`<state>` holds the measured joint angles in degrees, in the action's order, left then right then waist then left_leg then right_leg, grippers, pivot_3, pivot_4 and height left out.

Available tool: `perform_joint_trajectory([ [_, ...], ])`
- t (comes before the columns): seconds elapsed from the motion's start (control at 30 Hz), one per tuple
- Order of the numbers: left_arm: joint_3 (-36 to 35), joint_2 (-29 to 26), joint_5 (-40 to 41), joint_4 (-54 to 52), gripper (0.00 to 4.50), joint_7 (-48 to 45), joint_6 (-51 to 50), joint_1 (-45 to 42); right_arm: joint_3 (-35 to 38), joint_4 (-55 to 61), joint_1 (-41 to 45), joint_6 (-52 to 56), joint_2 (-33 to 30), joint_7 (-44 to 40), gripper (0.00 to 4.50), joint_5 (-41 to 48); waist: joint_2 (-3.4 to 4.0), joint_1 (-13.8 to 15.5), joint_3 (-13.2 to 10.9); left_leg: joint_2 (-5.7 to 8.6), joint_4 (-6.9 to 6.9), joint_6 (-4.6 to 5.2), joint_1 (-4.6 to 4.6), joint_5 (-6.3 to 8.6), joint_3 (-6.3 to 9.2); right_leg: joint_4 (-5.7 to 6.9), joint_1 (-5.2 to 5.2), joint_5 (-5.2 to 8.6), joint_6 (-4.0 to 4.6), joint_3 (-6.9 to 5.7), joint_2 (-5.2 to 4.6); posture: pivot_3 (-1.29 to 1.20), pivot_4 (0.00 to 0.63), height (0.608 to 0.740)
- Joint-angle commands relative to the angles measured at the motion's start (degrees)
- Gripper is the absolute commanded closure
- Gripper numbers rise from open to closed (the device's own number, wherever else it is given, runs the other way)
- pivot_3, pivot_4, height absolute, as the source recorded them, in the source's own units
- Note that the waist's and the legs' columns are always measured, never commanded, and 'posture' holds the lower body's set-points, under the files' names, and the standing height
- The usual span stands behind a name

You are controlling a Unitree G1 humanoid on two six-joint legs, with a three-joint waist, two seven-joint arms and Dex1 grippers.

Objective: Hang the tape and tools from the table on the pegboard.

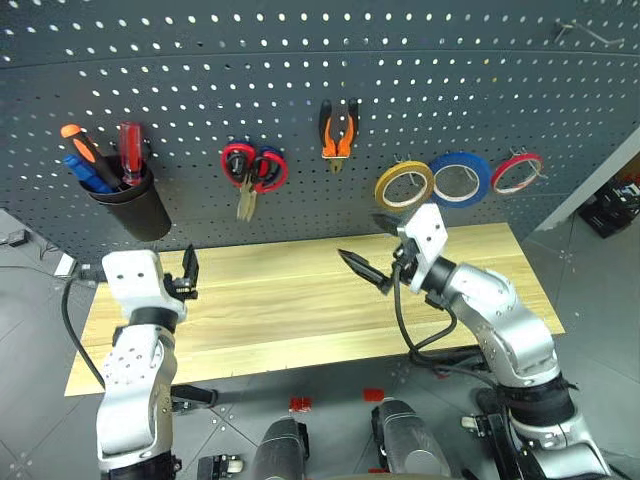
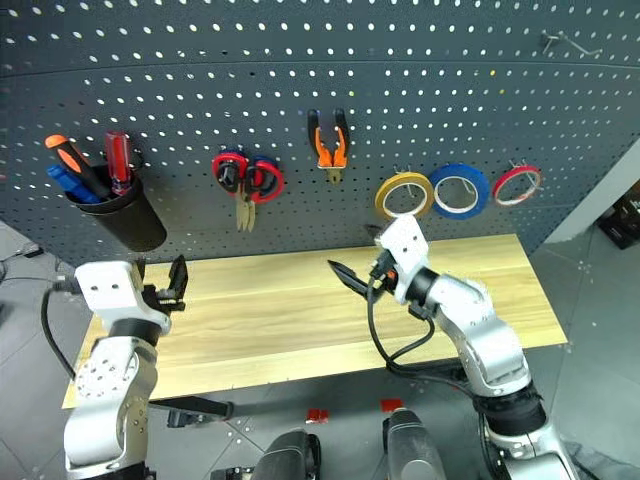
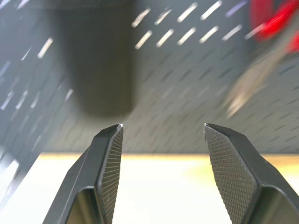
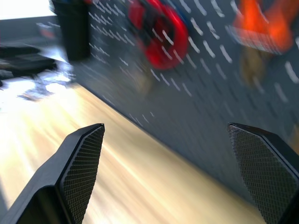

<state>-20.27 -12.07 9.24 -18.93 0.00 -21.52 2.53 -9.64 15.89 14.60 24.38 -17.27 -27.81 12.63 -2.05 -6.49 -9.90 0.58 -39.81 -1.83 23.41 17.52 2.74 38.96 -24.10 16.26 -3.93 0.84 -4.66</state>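
While both pincers gape empty, screwdrivers fill the black cup.

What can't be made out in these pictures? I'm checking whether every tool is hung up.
- Black cup, head views: its wall hides the lower ends of the screwdrivers inside.
- Small black-handled scissors: cannot be told apart; black handles overlap the red scissors.
- Wrist views: red scissors and pliers are motion-blurred.
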Motion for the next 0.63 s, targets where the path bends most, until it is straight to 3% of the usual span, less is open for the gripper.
perform_joint_trajectory([
  [0.03, -0.8, 0.1, -4.7, 2.8, 1.60, 5.4, -2.8, 0.9, 2.5, -3.4, -3.1, -7.5, 0.6, 3.6, 0.00, -3.4, 0.07, 0.4, 0.7, 0.00, 0.00, 0.01, -0.04, 0.00, -0.01, 0.00, 0.03, 0.00, 0.00, 0.01, 0.01, -0.11, 0.096, 0.740],
  [0.27, -0.5, -0.1, -1.1, 7.1, 1.60, -1.6, 6.2, 2.9, 6.5, -15.3, -8.7, -19.9, 1.9, 9.9, 0.00, -8.2, 0.13, 1.6, 3.1, 0.02, 0.11, -0.02, -0.14, 0.03, -0.06, -0.05, 0.07, 0.00, 0.00, 0.08, 0.02, -0.11, 0.067, 0.740],
  [0.43, 0.9, 0.0, 1.0, 8.3, 1.60, -5.8, 7.1, 3.1, 9.9, -23.3, -9.7, -23.0, 1.9, 11.5, 0.00, -7.6, 0.40, 1.8, 3.9, 0.02, 0.24, 0.04, -0.71, 0.13, -0.09, -0.36, 0.77, 0.01, 0.02, 0.08, 0.02, -0.11, 0.058, 0.740],
  [0.63, 1.5, -0.2, 0.7, 9.3, 1.60, -6.4, 9.1, 3.1, 10.7, -25.4, -8.9, -24.0, 1.7, 10.5, 0.00, -7.2, 0.69, 1.7, 4.6, -0.03, 0.26, 0.09, -0.85, 0.17, -0.19, -0.36, 0.85, 0.01, 0.02, 0.16, 0.13, -0.12, 0.056, 0.740],
])
